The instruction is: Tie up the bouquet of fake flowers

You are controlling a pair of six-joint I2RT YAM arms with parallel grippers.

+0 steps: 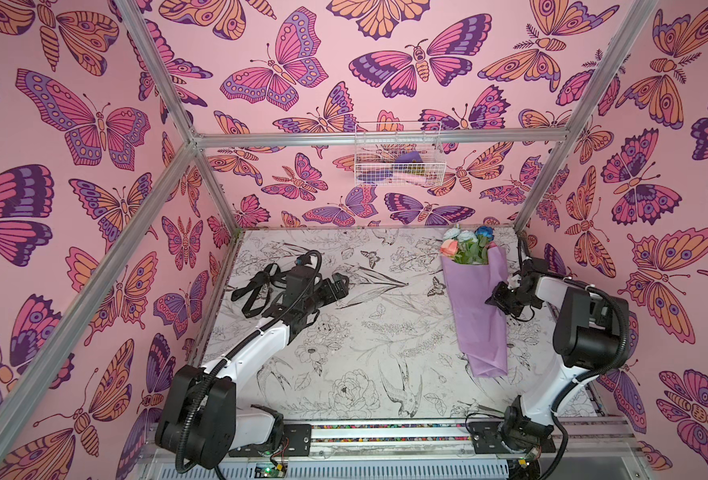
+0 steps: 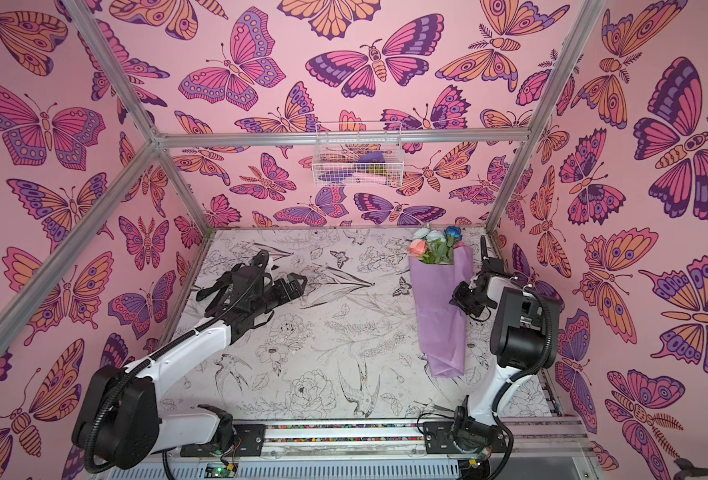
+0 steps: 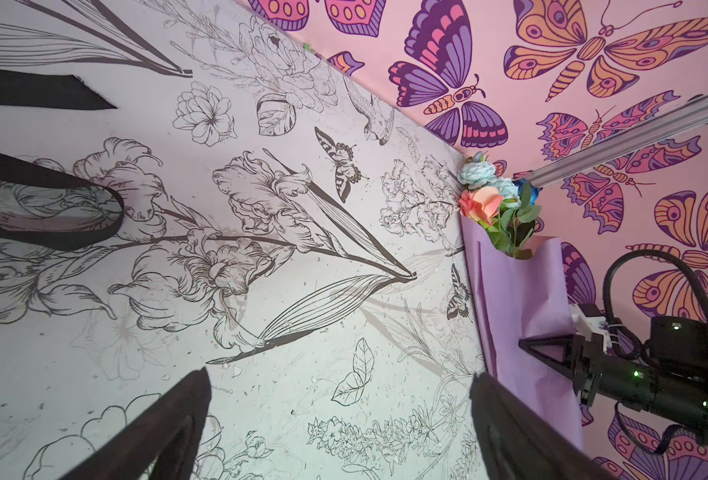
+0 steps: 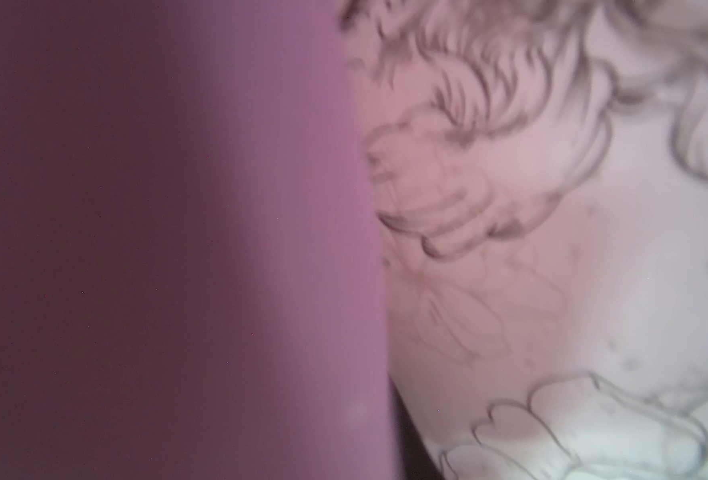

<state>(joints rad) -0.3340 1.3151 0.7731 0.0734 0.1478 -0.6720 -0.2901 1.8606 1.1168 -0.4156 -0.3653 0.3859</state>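
The bouquet of fake flowers lies on the right side of the table, wrapped in lilac paper. Its peach, pale blue and deep blue blooms point at the back wall. My right gripper sits at the wrap's right edge, about halfway along it. In the right wrist view the blurred paper fills half the picture and hides the jaws. My left gripper hovers open and empty over the left of the table. A black ribbon lies looped just to the left of it.
The table has a printed floral cover and is boxed in by butterfly walls with aluminium posts. A white wire basket hangs on the back wall above the table. The bouquet's blooms nearly touch the back right corner.
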